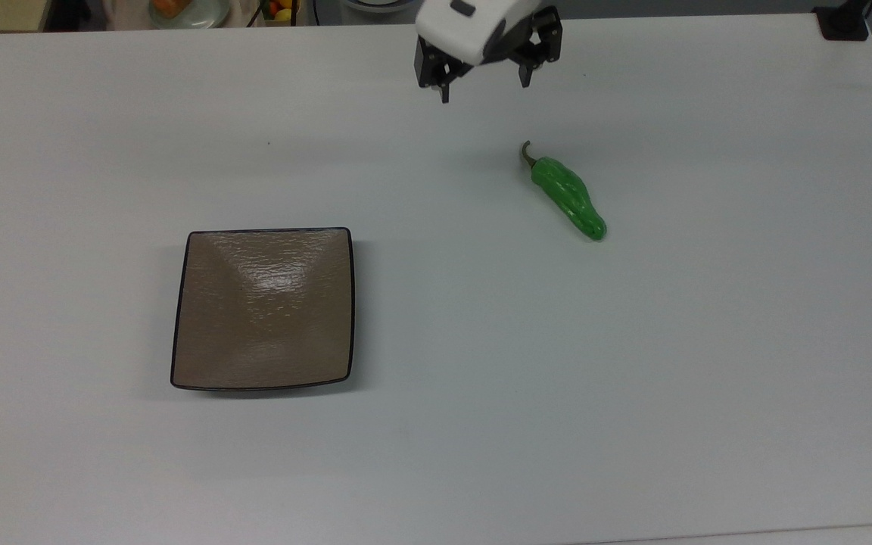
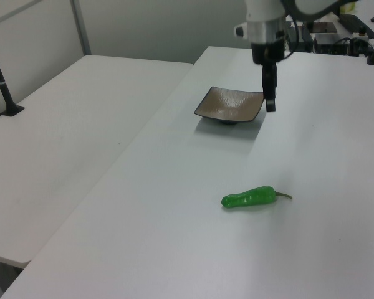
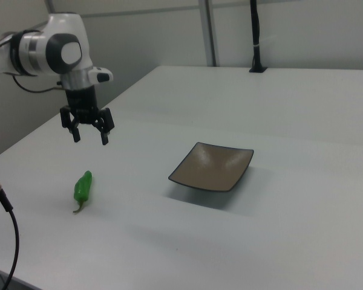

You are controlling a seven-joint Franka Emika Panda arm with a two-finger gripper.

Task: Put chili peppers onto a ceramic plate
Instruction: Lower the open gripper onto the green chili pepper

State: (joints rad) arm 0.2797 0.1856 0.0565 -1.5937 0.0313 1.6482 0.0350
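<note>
A glossy green chili pepper (image 1: 568, 198) lies on the white table at the top view's right, its stem pointing toward the far edge. It also lies flat in the left view (image 2: 249, 198) and the right view (image 3: 83, 187). The square brown ceramic plate (image 1: 263, 309) sits empty at the top view's left, and is seen too in the left view (image 2: 229, 103) and right view (image 3: 212, 166). My gripper (image 1: 484, 91) hangs open above the table, up and left of the pepper's stem in the top view, holding nothing (image 2: 270, 107) (image 3: 91, 140).
A black clamp base (image 1: 845, 23) sits at the table's far right corner in the top view. A second white table (image 2: 50, 143) with a black pole (image 2: 3, 87) adjoins in the left view. A black cable (image 3: 6, 211) hangs at the right view's left.
</note>
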